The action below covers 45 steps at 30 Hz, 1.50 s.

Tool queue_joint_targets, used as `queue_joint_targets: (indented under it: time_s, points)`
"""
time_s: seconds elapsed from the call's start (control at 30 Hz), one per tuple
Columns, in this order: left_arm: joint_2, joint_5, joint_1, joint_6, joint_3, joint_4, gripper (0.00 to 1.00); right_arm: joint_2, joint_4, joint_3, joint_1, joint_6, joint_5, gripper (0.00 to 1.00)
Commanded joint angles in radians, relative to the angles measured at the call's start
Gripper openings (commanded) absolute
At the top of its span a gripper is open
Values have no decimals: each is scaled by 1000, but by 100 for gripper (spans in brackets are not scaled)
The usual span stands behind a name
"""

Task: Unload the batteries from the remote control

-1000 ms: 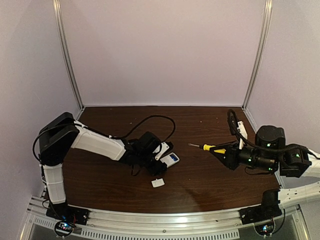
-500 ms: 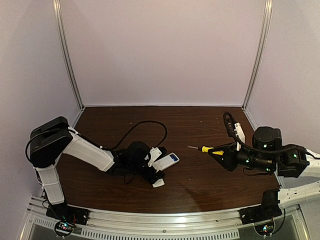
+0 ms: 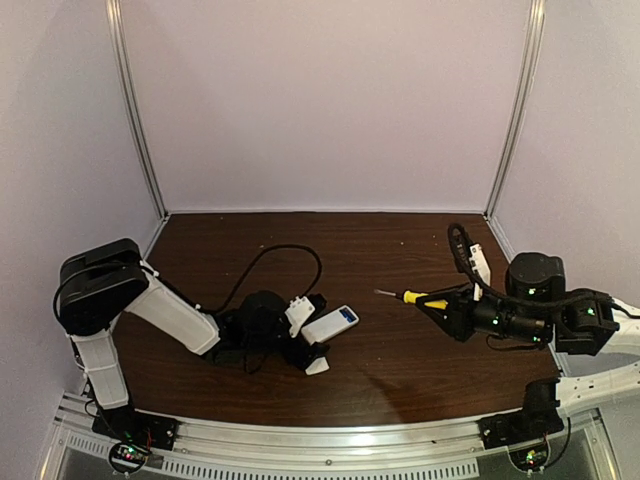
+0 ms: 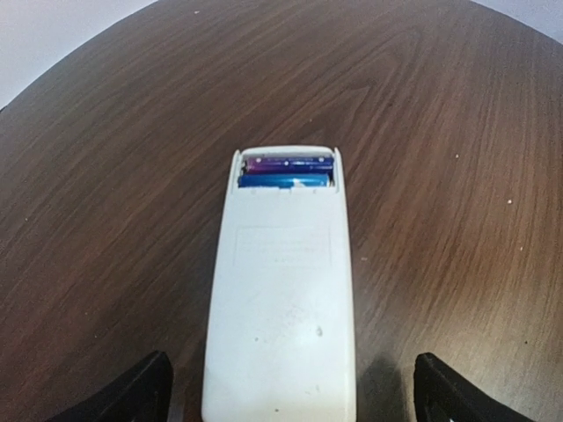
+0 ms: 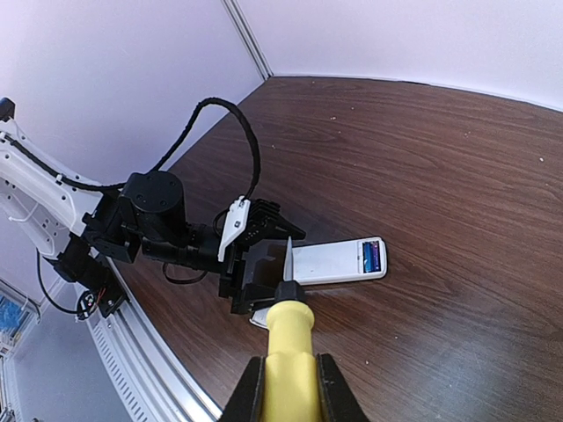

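The white remote control (image 4: 281, 308) lies flat on the dark wood table, its open compartment at the far end showing the blue batteries (image 4: 288, 173). My left gripper (image 4: 290, 391) is open, its fingers wide on either side of the remote's near end and clear of it. From above, the remote control (image 3: 332, 323) lies just right of the left gripper (image 3: 312, 332). My right gripper (image 5: 290, 387) is shut on a yellow-handled screwdriver (image 5: 288, 352), held above the table to the right with its tip pointing at the remote (image 5: 330, 262).
A small white cover piece (image 3: 316, 366) lies on the table just in front of the left gripper. A black cable (image 3: 290, 250) loops up behind the left arm. Pale walls and metal posts enclose the table, with a rail (image 3: 320, 445) along the front.
My left gripper has opened wide and is still at the remote's near end. The remote still lies on the table. The right arm has shifted only slightly.
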Motion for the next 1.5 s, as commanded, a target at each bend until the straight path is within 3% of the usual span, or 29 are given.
queue_joint_targets:
  time_s: [0.0,0.53,0.97,1.37,1.47]
  points:
    - [12,3,-4,23,2,95,96,-11,11,-14,1,-5,0,1]
    - [112,-4,7,-4,112,59,85,-7,13,-17,3,-8,-4,1]
    - [140,48,41,-29,97,74,78,-7,13,-17,2,-7,-4,1]
    - [181,104,55,-21,80,113,66,0,17,-19,2,-8,-4,1]
    - [186,123,56,-9,81,119,57,0,16,-19,3,-9,-4,1]
